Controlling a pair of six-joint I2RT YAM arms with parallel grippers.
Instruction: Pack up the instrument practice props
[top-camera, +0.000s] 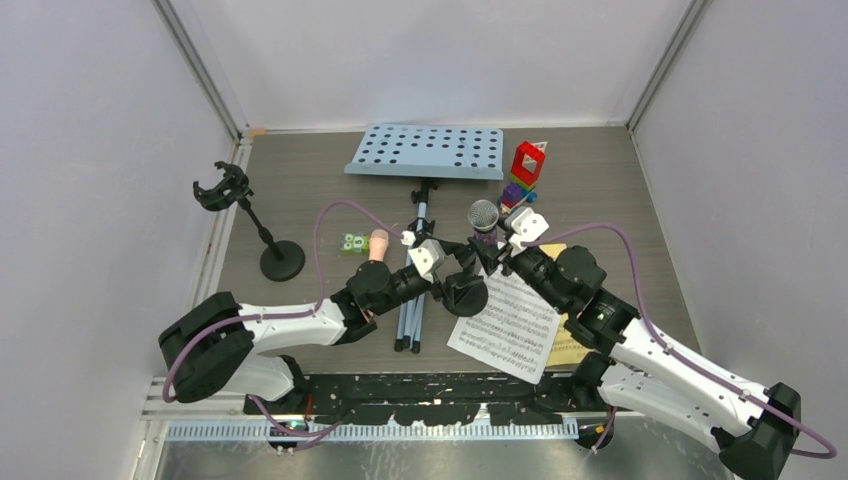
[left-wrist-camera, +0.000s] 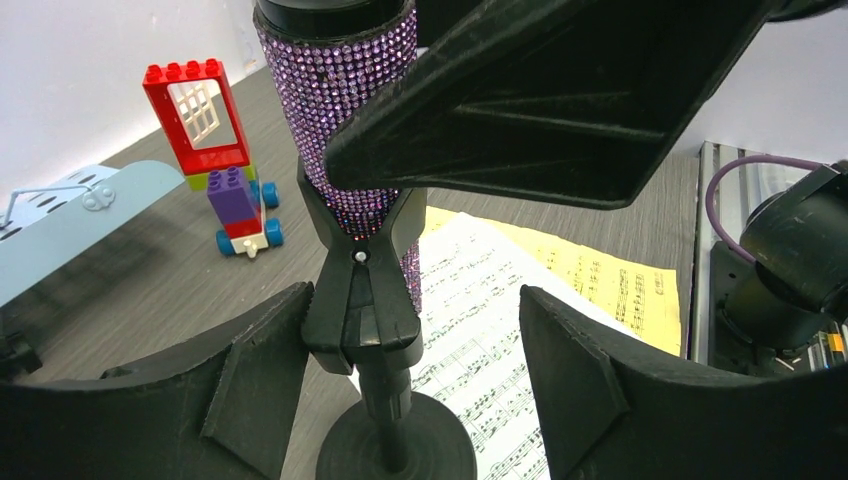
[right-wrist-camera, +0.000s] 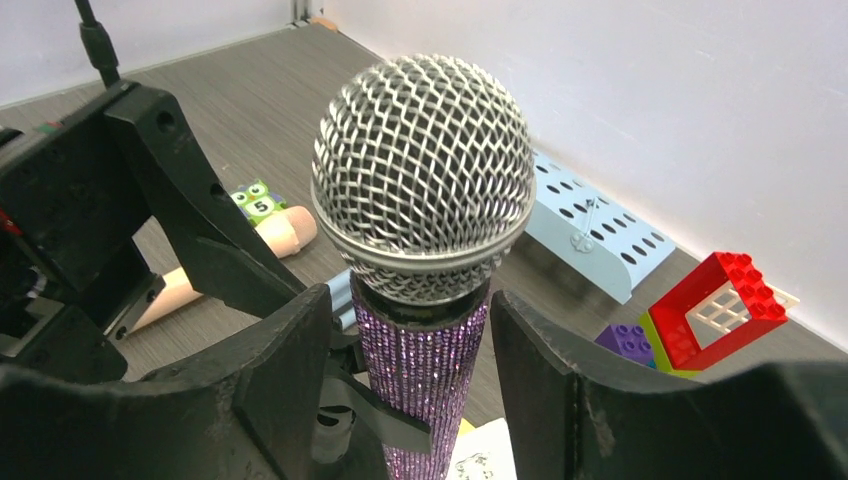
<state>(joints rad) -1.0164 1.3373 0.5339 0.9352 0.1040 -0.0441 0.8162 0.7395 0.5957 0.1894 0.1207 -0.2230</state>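
Note:
The purple glitter microphone (top-camera: 483, 216) stands upright in the clip of a black round-based mic holder (top-camera: 465, 292) at mid-table. My right gripper (right-wrist-camera: 410, 310) is open, its fingers on either side of the microphone (right-wrist-camera: 420, 180) body just below the mesh head, narrow gaps showing. My left gripper (left-wrist-camera: 412, 320) is open around the holder's clip and stem (left-wrist-camera: 362, 300), with its right finger well apart. The white score sheet (top-camera: 505, 325) and the yellow score sheet (top-camera: 572, 345) lie under and beside the holder. The peach microphone (top-camera: 378, 245) lies flat. The pale-blue music rack (top-camera: 427, 150) lies at the back.
A second black mic holder (top-camera: 280, 260) stands empty at the left. The colourful toy brick car (top-camera: 525, 172) sits at the back right and a small green block (top-camera: 351, 243) lies by the peach microphone. The rack's folded legs (top-camera: 410, 320) lie under my left arm.

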